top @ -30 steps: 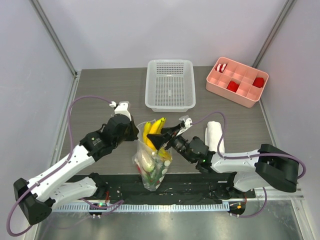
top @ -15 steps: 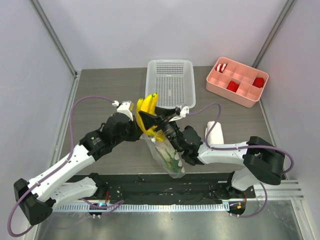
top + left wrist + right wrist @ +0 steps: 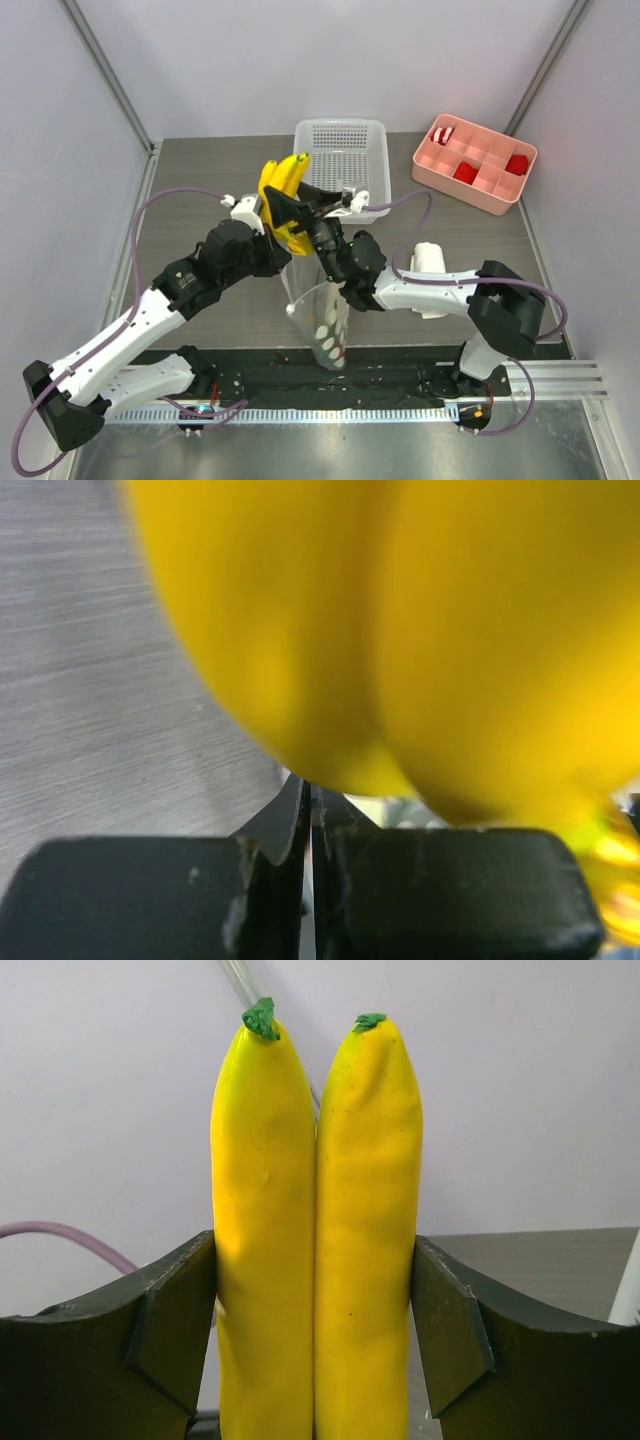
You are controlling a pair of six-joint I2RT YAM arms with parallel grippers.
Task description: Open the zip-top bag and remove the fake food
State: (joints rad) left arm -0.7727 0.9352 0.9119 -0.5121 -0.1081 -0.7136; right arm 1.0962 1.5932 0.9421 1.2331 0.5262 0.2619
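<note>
Above the table [image 3: 200, 190], banana bunch [image 3: 281, 180] clamped in wide-set right gripper [image 3: 292, 215], zip-top bag [image 3: 322, 322] rim pinched by closed left gripper [image 3: 308, 805].

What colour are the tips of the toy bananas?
Green tips on yellow bananas; clearest in the right wrist view.

banana bunch [image 3: 283, 180] yellow, green tips | bag [image 3: 320, 330] clear, white dots

Right tool [image 3: 287, 206] grips banana bunch [image 3: 282, 173] above zip-top bag [image 3: 324, 322].
</note>
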